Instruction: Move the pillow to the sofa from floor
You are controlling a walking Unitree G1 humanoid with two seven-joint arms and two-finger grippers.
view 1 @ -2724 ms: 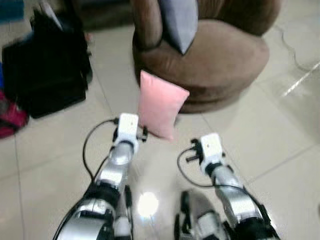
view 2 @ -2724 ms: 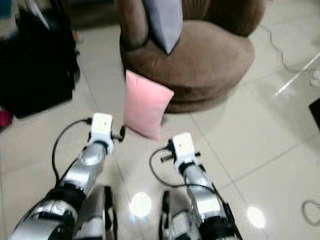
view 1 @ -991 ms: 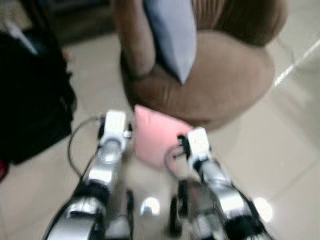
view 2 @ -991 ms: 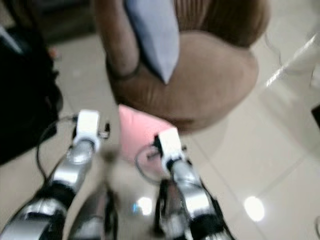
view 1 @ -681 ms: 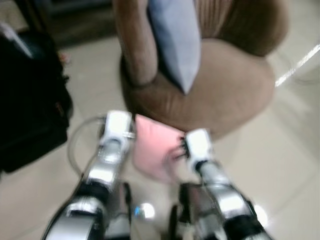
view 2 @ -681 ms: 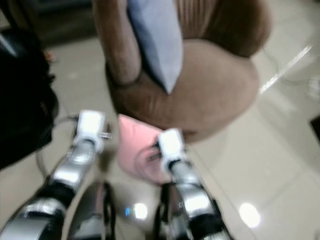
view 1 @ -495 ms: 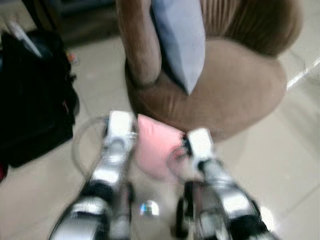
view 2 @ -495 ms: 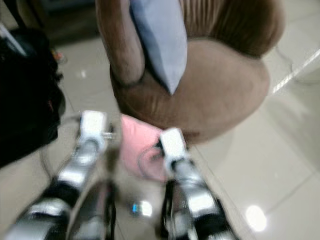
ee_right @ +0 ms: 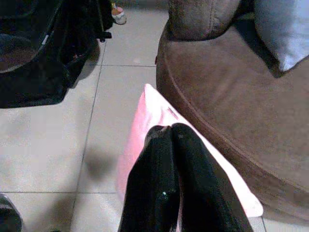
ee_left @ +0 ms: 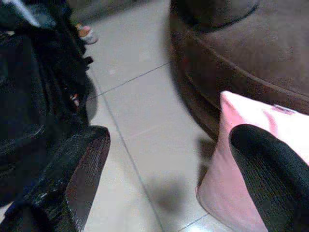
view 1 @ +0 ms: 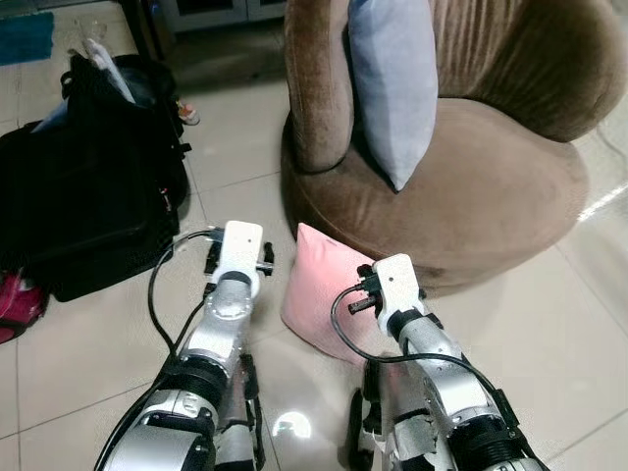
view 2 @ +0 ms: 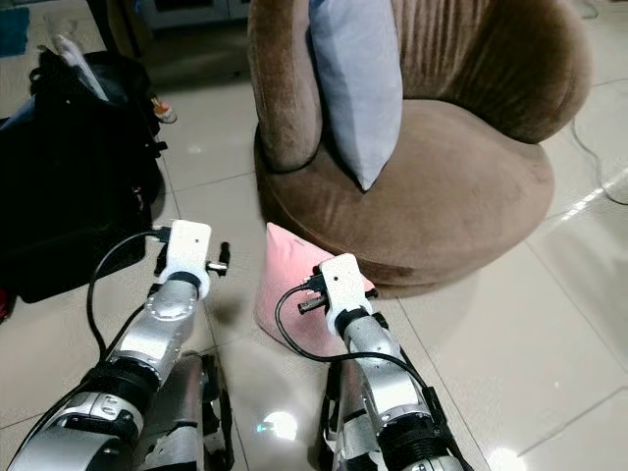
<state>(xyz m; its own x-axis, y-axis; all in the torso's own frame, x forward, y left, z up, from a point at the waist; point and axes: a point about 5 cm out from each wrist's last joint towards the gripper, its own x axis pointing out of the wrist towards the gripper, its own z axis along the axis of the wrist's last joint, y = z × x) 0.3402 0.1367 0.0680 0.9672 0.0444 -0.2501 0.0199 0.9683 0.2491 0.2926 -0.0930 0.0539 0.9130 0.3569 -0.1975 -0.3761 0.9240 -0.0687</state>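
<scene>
The pink pillow (view 1: 324, 289) stands on its edge on the tiled floor (view 1: 98, 353), leaning against the base of the brown sofa (view 1: 491, 186), and it sits between the two arms. Half a second ago the head views were smeared with motion; now they are sharp, and the sofa lies a little further to the right in them (the camera has swung, the things have not). The left hand (ee_left: 169, 179) is on the pillow's outer side, its two black fingers (ee_left: 82, 169) spread wide, one of them just beside the pillow's pink face. The right hand (ee_right: 171, 179) is directly over the pillow's upper edge, its fingers pressed together with nothing between them. A grey cushion (view 1: 388, 78) rests upright on the sofa seat, and beyond the left hand a black bag (view 1: 88, 196) lies on the floor.
</scene>
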